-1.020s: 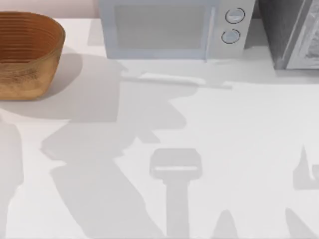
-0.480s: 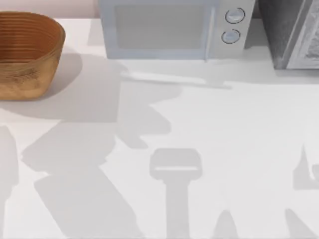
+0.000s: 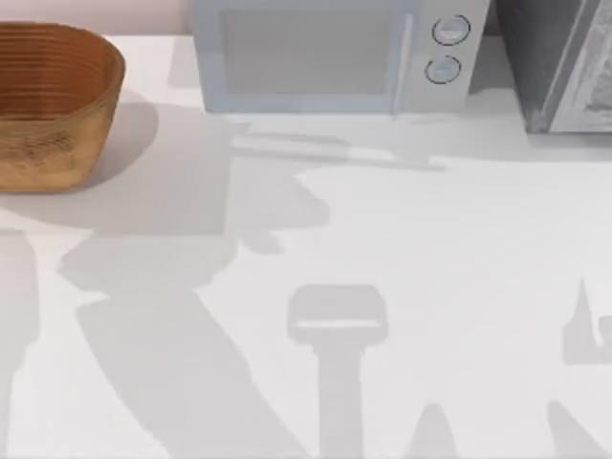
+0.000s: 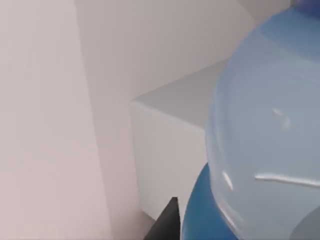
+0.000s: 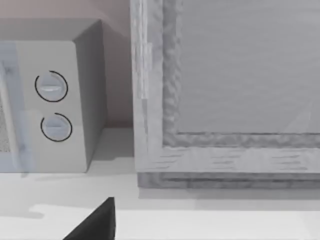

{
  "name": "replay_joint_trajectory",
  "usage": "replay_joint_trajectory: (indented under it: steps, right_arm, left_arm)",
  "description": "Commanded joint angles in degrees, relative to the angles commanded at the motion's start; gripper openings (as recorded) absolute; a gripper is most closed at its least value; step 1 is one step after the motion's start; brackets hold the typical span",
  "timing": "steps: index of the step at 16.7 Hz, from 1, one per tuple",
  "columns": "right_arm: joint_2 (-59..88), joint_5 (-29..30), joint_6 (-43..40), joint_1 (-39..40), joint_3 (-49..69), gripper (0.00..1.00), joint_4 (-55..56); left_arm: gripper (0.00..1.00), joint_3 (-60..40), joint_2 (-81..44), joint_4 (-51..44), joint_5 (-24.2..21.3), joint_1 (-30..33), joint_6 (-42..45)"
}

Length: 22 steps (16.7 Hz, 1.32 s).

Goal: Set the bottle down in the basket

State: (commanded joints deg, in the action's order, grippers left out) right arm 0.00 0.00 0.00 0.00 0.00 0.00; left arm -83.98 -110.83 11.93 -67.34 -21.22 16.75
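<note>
Left gripper [image 4: 172, 222] carries bottle [image 4: 265, 145] close against its camera; finger gap can't tell. Basket [image 3: 53, 100] far left. Risk: bottle clips rim, tips outside.

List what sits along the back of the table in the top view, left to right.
basket → microwave → grey cabinet at the right edge.
</note>
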Motion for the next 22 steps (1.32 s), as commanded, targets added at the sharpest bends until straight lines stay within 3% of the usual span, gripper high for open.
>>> replay_joint_trajectory:
  steps: [6, 19, 22]
  right_arm:
    - [0.0, 0.0, 0.0, 0.0, 0.0, 1.00, 0.0]
    - [0.0, 0.0, 0.0, 0.0, 0.0, 1.00, 0.0]
    - [0.0, 0.0, 0.0, 0.0, 0.0, 1.00, 0.0]
  left_arm:
    - [0.00, 0.9, -1.4, 1.7, 1.6, 1.4, -1.4]
    - [0.98, 0.9, -1.4, 1.7, 1.6, 1.4, -1.4]
    - [1.00, 0.9, -1.4, 1.7, 1.6, 1.4, -1.4]
